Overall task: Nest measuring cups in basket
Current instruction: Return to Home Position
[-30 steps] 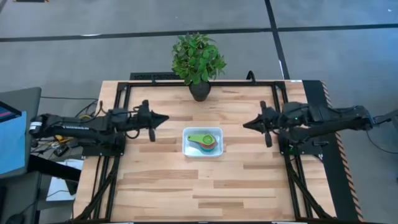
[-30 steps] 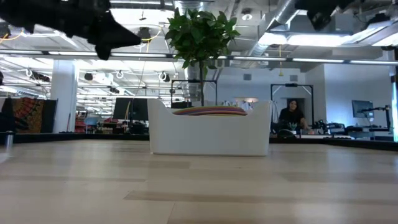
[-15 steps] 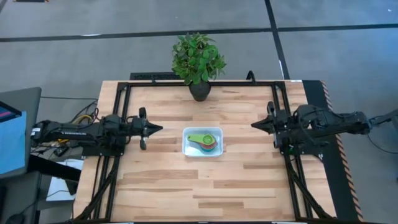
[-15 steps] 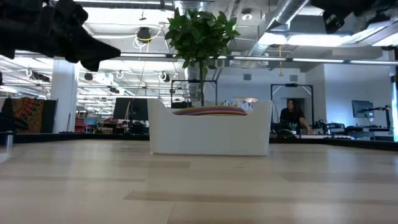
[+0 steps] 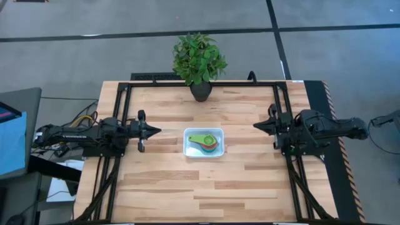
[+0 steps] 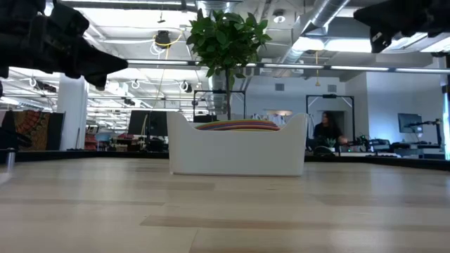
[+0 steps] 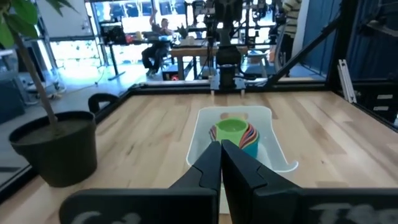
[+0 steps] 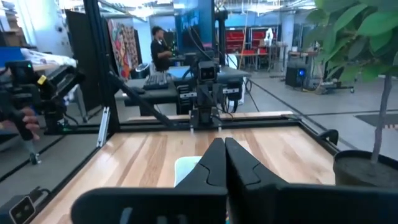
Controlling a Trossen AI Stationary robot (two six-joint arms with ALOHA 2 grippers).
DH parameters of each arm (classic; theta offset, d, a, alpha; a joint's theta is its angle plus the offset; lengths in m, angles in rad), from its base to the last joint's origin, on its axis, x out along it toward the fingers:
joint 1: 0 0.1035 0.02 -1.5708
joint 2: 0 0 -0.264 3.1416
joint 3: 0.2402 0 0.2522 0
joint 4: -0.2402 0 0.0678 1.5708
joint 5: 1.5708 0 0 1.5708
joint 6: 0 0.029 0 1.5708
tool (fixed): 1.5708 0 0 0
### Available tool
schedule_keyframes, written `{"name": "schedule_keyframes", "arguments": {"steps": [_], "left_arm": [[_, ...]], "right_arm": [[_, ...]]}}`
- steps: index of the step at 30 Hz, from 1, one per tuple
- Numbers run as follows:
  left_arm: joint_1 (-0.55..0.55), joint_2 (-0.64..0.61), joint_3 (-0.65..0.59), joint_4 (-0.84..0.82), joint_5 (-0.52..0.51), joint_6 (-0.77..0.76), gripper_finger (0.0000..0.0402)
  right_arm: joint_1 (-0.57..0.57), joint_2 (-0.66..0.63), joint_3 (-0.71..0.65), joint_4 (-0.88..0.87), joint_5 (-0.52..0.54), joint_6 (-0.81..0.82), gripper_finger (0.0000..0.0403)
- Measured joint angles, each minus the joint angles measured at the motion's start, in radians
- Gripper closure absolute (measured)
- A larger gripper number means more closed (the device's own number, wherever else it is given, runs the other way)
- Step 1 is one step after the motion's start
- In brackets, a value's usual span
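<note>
Measuring cups (image 5: 206,142) nested in 1 stack inside the basket (image 5: 187,145), green on top, mid-worktop (image 5: 187,187). Left claw (image 5: 152,130) well off to the basket's left, up above the wood, pinched shut on nothing, pointing at it. Right claw (image 5: 256,126) mirrored on the right, likewise pinched shut and empty. Bare wood between each claw and the basket. Potted plant (image 5: 200,91) at the far edge behind the basket, apart from it. Black frame rail (image 5: 156,77) along that edge. Person (image 6: 327,130) in the room beyond.
</note>
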Motion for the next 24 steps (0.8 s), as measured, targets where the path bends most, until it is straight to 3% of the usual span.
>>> {"name": "schedule_keyframes", "arguments": {"steps": [11,24], "left_arm": [[0.000,-0.016,-0.001,-0.029,0.033,0.048,0.0402],[0.000,-0.028,-0.003,-0.091,0.068,0.048,0.0402]], "right_arm": [[0.038,-0.009,-0.113,0.117,-0.006,-0.022,0.0397],[-0.039,-0.202,-0.222,0.085,-0.053,-0.024,0.0391]]}}
